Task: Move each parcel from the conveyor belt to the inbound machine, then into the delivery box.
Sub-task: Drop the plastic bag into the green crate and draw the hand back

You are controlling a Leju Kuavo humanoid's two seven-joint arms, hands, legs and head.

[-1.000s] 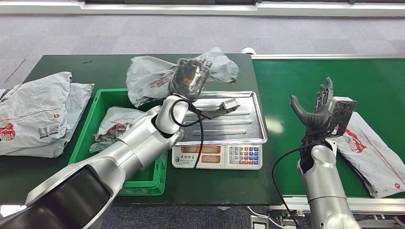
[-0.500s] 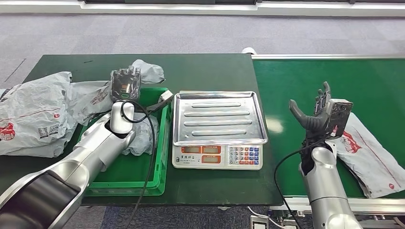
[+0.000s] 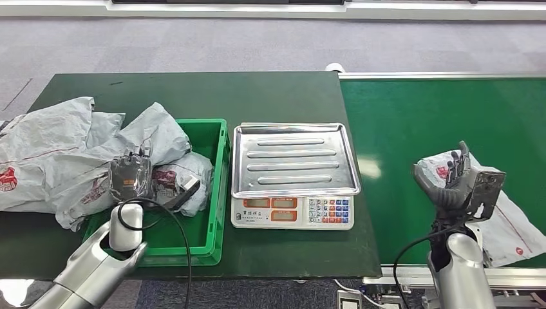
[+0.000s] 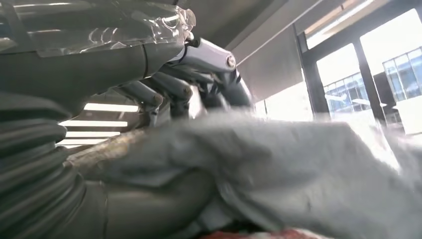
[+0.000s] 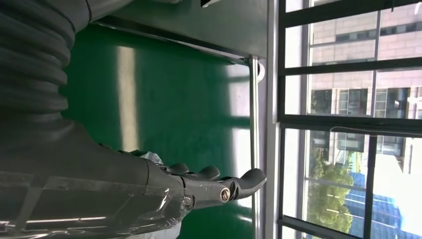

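Head view shows you the left hand (image 3: 131, 178) releasing a grey parcel (image 3: 154, 132) over the left rim of the green delivery box (image 3: 216, 193), while your right hand (image 3: 460, 187), fingers spread and empty, hovers above another parcel (image 3: 508, 222) on the conveyor belt (image 3: 444, 116).

Left robot hand (image 4: 164, 94) is releasing a grey parcel (image 4: 278, 174).

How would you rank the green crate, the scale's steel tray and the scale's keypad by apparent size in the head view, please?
1. Green crate: the largest, though parcels and the left arm cover much of it.
2. Steel tray.
3. Keypad: clearly the smallest.
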